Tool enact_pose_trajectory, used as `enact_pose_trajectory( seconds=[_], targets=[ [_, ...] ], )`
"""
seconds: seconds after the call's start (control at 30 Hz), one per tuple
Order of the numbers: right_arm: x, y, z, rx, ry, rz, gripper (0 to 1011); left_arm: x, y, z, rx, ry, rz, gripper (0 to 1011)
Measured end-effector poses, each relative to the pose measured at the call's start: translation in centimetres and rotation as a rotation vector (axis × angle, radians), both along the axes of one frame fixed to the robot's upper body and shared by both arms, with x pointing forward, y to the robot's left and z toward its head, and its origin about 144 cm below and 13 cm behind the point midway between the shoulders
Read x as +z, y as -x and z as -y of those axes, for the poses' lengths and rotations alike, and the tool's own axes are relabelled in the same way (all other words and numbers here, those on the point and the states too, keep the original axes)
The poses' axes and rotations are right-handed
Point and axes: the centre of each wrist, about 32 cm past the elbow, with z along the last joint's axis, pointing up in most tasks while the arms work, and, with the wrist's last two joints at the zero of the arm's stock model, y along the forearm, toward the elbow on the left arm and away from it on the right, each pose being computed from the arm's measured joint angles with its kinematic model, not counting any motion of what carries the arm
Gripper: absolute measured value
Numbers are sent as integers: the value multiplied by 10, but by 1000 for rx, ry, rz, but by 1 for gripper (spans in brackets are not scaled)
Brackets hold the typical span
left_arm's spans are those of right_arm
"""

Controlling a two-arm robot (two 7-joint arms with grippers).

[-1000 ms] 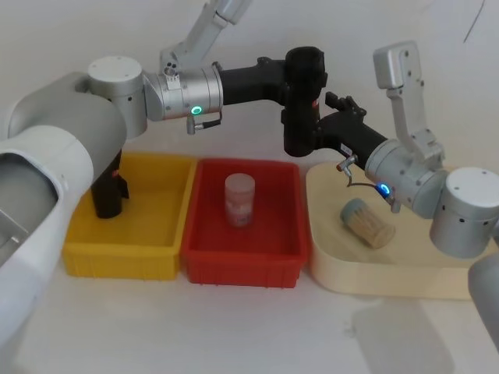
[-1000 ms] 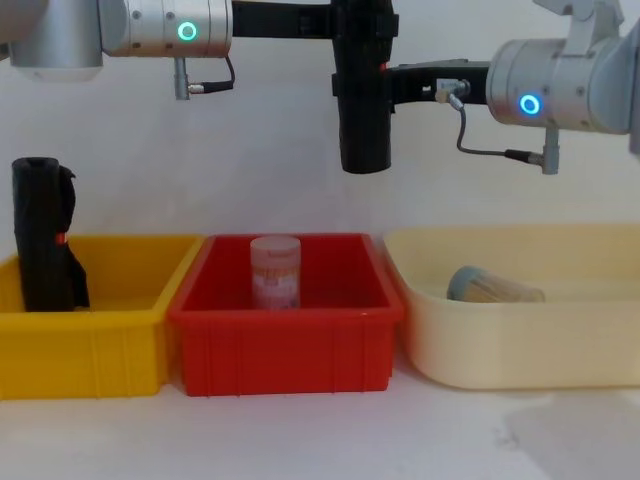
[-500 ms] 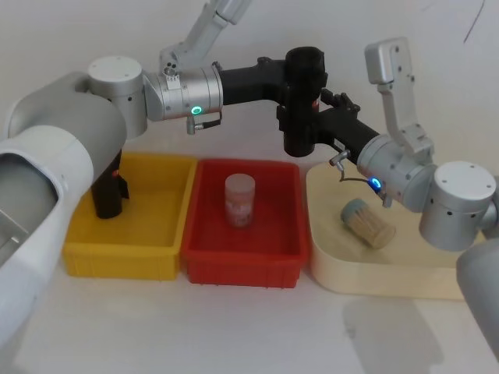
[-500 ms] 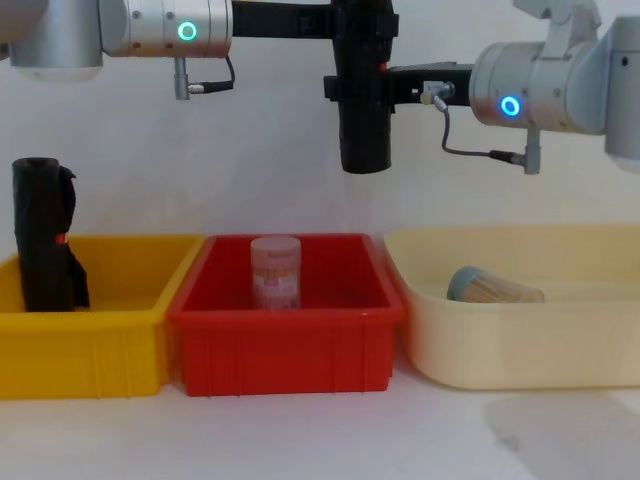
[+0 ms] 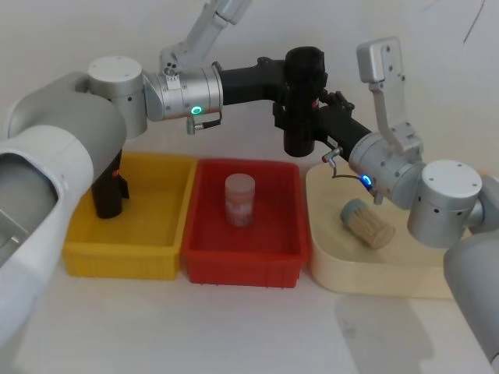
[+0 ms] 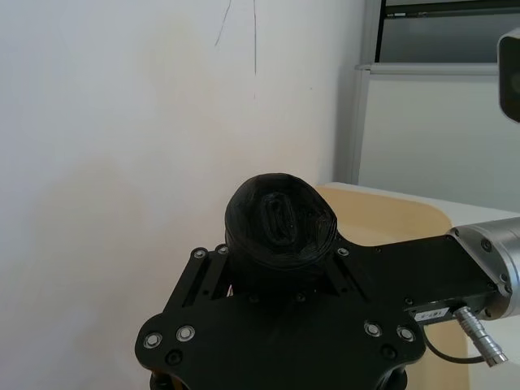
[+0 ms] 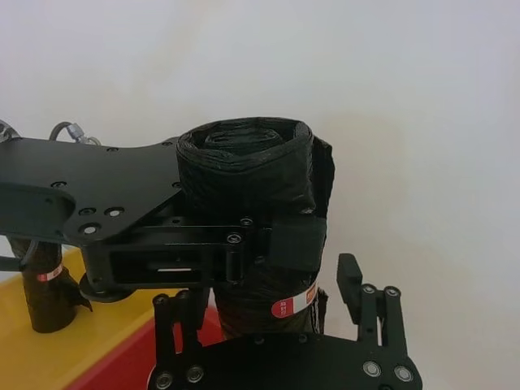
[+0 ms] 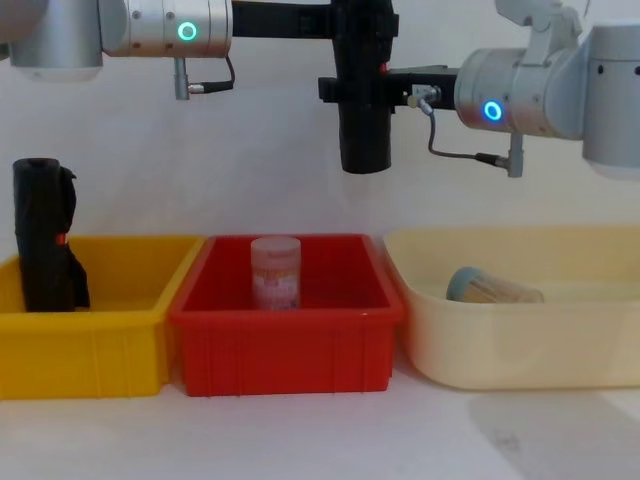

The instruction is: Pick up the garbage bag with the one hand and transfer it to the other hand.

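Red bin [image 5: 243, 257]: lower centre of the head view, between yellow bin [image 5: 125, 253] and cream tray [image 5: 374, 269].
Garbage bag [image 5: 302, 101]: upright, upper centre, in the air above the red bin's far edge.
Left gripper [image 5: 290, 78]: reaching in from upper left, pinching the bag's upper part.
Right gripper [image 5: 296, 117]: coming from the right, fingers spread on either side of the bag, below the left's grip.

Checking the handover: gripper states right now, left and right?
Left gripper: closed on the garbage bag, holding it upright above the red bin.
Right gripper: around the garbage bag lower down; it has not closed yet.
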Motion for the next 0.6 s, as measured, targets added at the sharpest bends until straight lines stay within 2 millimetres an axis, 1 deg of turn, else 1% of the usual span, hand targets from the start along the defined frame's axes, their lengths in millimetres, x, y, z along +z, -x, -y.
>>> enact_pose_trajectory(
  seconds=[0.13, 0.17, 0.2, 0.23, 0.27, 0.33, 0.43, 0.6],
  targets=[
    [-1, -1, -1, -4, -3, 1, 899, 0, 0, 0, 0, 0, 0, 348],
    [-1, -1, -1, -4, -4, 2, 851, 0, 0, 0, 0, 0, 0, 348],
    [-1, -1, -1, -5, -5, 2, 840, 0, 0, 0, 0, 0, 0, 348],
    [-1, -2, -2, -5, -5, 2, 790, 0, 0, 0, 0, 0, 0, 348],
    [-1, -2, -2, -5, -6, 3, 763, 0, 0, 0, 0, 0, 0, 348],
    [-1, -2, -2, -5, -6, 3, 728, 0, 0, 0, 0, 0, 0, 348],
    [-1, -2, -3, -6, -8, 3, 620, 0, 0, 0, 0, 0, 0, 348],
    [-1, -3, -3, -8, -9, 4, 573, 0, 0, 0, 0, 0, 0, 348]
  ],
)
